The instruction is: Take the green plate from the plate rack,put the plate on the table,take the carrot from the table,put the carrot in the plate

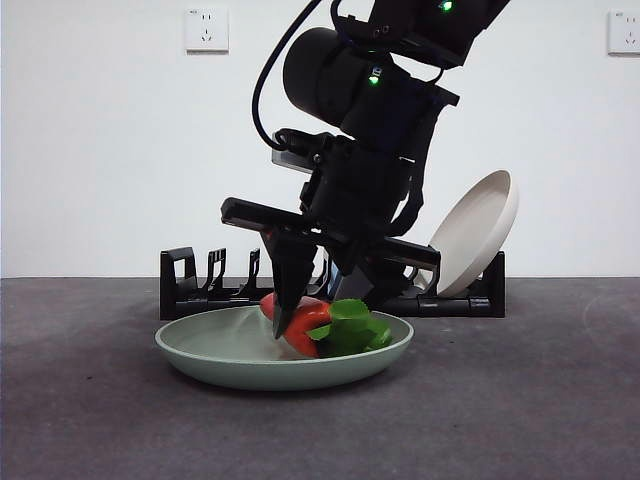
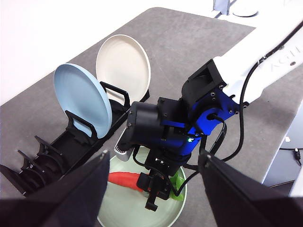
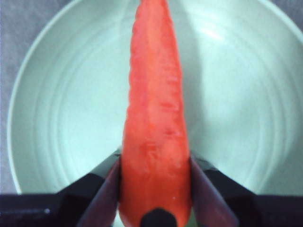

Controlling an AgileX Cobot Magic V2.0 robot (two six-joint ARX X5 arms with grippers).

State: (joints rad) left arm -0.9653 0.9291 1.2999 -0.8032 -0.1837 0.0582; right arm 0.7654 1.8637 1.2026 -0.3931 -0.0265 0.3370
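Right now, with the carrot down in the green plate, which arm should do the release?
Right. The right pincer is shut on the carrot inside the green plate; the left pincer hangs open above, holding nothing.

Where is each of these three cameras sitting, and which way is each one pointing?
Front: low at table height, looking level across; a dark arm lowers the carrot into the green plate, rack behind.
Left wrist: high above, looking down past its own open left pincer at the other arm, rack and plates.
Right wrist: just above the plate, looking down; its right pincer grips the carrot.
All three share carrot and green plate.
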